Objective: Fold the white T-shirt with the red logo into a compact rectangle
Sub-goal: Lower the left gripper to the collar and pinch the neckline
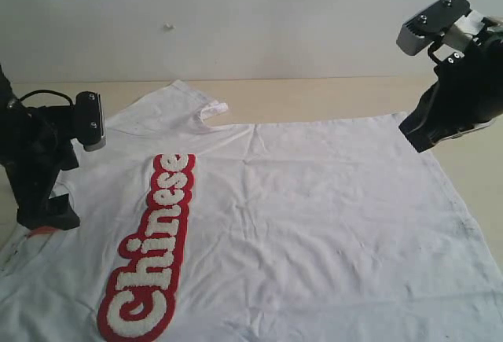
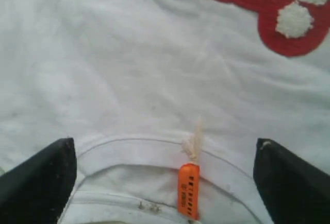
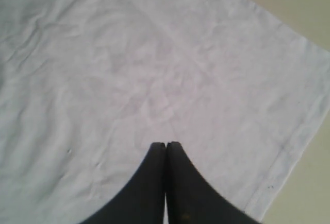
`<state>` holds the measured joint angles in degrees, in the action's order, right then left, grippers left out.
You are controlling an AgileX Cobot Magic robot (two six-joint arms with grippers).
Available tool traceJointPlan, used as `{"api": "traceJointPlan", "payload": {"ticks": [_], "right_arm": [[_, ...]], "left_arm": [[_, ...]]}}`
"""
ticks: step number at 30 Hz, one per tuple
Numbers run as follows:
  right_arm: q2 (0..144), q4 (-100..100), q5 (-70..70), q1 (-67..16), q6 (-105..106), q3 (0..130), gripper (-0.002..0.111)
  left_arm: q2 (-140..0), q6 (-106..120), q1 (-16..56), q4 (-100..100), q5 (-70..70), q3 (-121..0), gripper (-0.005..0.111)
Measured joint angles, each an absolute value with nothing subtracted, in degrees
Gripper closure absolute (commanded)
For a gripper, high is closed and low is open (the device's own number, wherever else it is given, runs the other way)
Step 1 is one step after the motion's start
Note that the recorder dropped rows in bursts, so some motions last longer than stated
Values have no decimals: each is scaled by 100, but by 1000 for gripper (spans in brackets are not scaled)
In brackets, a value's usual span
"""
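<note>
Item: white T-shirt [image 1: 314, 224], short-slv, laid flat face-up and wrinkled over most of the desk [image 1: 330, 98]; ribbed collar [image 2: 129, 144] toward the left edge, hem [image 3: 289, 152] toward the right edge, one sleeve [image 1: 177, 98] reaching toward the far edge. No fold made yet, by the look of it. Left end effector [image 2: 165, 147]: low over the collar, jaws spread wide either side of it, nothing held. Right end effector [image 3: 166, 149]: raised above the cloth near the far-right corner of the desk, fingers pressed together, empty. Step in hand (est.): first grasp. To do it well: right needs to spread before dropping on the hem; left should bite both layers at the collar, not the tag alone; lift low, keep cloth taut betw. the two grips, move both ends together so the crease runs straight and the thick logo isn't creased across. Markings: red logo [image 1: 153, 248], fuzzy white letters w/ thick red outline, reads "Chinese", running from mid-shirt to the near edge. Orange tag [image 2: 188, 190] tied at the collar, dark print, too blurred to read. No other brand seen.
</note>
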<state>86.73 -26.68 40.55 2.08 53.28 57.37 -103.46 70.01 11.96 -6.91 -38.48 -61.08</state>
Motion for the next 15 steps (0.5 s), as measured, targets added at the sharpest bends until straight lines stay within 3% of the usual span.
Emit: {"api": "traceJointPlan", "payload": {"ticks": [15], "right_arm": [[8673,-2790,4023,208,5338,5737,108]], "left_arm": [[-10358,7674,1196,-1563,-3720,-6108,16]]}}
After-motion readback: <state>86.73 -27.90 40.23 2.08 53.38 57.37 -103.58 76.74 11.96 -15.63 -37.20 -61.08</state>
